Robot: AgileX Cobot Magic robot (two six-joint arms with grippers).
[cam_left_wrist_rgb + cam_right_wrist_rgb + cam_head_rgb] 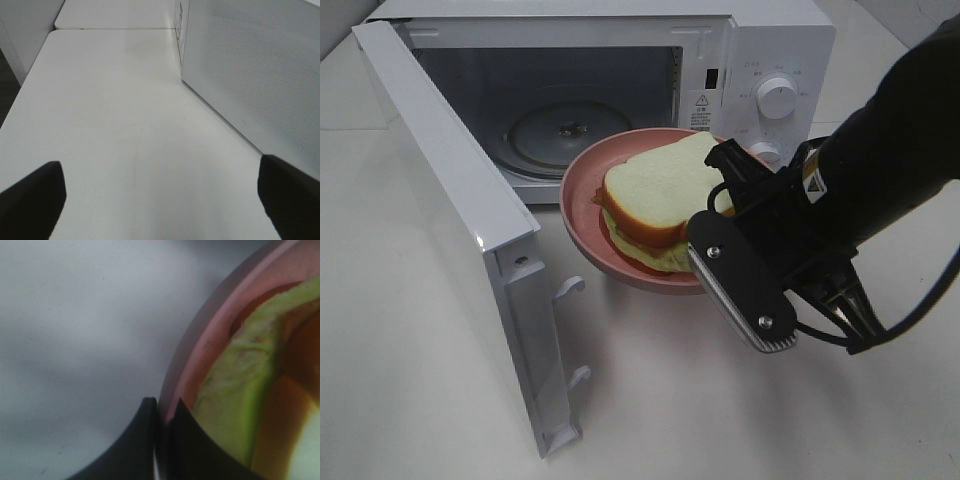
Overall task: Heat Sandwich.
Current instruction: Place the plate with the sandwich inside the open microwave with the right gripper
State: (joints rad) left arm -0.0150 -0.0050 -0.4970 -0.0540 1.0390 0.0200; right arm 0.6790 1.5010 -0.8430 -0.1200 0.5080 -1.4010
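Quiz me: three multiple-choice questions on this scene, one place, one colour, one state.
1. Where is the plate carrying the sandwich? A) inside the microwave B) just in front of its opening C) on top of it
2. What colour is the plate? A) blue B) pink C) white
3. How is the right hand? A) wide open B) shut on the plate's rim C) shut on the sandwich
Answers: 1 B, it is before the open cavity; 2 B, its rim is pink; 3 B, it pinches the rim.
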